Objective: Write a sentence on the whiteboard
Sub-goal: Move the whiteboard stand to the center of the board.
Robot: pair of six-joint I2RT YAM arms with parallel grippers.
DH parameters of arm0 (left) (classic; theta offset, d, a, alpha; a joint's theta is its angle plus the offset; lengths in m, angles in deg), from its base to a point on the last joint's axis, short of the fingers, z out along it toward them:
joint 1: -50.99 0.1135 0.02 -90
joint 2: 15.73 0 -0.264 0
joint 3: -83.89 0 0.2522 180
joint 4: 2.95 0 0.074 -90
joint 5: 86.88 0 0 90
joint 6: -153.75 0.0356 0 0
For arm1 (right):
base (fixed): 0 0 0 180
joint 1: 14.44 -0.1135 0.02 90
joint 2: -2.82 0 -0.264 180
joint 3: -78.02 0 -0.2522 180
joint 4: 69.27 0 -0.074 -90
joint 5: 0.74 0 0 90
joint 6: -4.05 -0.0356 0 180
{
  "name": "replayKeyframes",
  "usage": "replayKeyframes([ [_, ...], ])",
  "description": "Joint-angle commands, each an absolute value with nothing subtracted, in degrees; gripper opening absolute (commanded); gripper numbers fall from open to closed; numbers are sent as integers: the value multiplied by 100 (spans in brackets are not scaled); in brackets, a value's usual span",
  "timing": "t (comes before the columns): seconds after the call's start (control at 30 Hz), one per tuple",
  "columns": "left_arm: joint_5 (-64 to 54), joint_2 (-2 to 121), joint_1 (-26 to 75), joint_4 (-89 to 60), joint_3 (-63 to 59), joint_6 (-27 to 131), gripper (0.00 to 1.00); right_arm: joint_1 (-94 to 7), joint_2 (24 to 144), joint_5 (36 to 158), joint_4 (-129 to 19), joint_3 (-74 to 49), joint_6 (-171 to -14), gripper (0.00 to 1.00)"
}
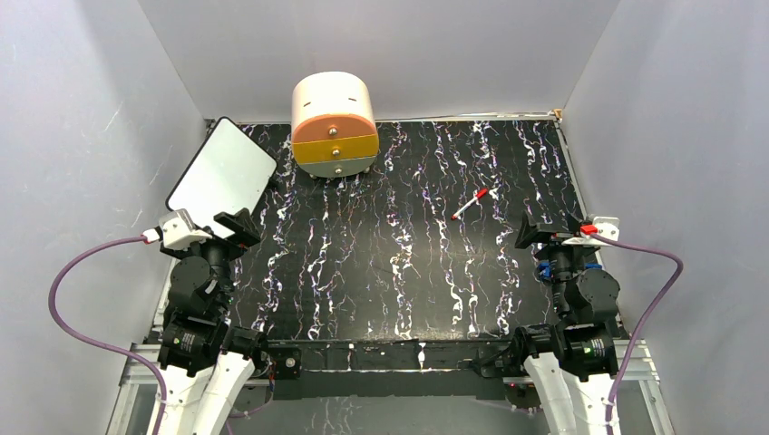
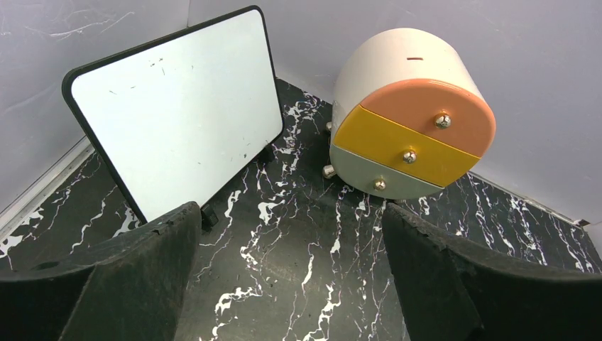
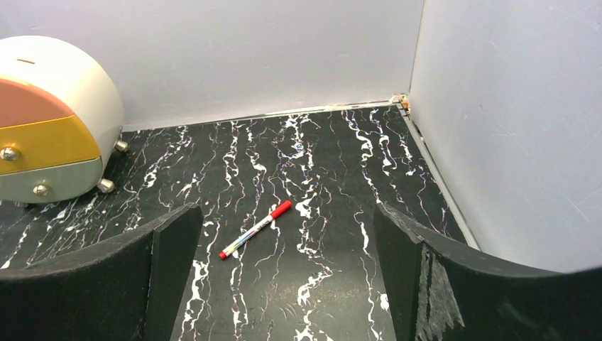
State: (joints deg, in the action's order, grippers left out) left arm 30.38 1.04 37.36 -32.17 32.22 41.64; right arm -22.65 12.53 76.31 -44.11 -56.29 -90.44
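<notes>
The whiteboard (image 2: 177, 106) stands propped at the far left of the worktop (image 1: 381, 272), its blank face angled toward the arms, likely for writing. A red marker (image 3: 255, 229) lies right of centre, near the right pincer (image 3: 285, 213). It and the left pincer (image 2: 289, 213) gape wide, empty.
</notes>
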Motion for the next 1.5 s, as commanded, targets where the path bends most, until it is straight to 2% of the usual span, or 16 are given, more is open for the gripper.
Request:
replayKeyframes([
  [0.0, 3151, 128, 3710, -3181, 3093, 4211, 95, -2236, 1160, 7574, -4804, -5676, -9051, 99],
  [0.23, 3306, 286, 3719, -3168, 3136, 4147, 96, -2235, 1152, 7590, -4793, -5691, -9051, 99],
  [0.6, 2922, 956, 3758, -2959, 3335, 4177, 95, -2362, 1160, 7610, -4769, -5696, -9049, 99],
  [0.77, 3293, 1477, 3763, -2878, 3403, 4020, 94, -2461, 1098, 7590, -4767, -5702, -9039, 99],
  [1.1, 3673, 3758, 3796, -3638, 2861, 3057, 96, -2570, 868, 7652, -4766, -5719, -9025, 99],
  [1.47, 4098, 5886, 4005, -3556, 2385, 2122, 94, -2719, 613, 7669, -4737, -5734, -9014, 99],
])
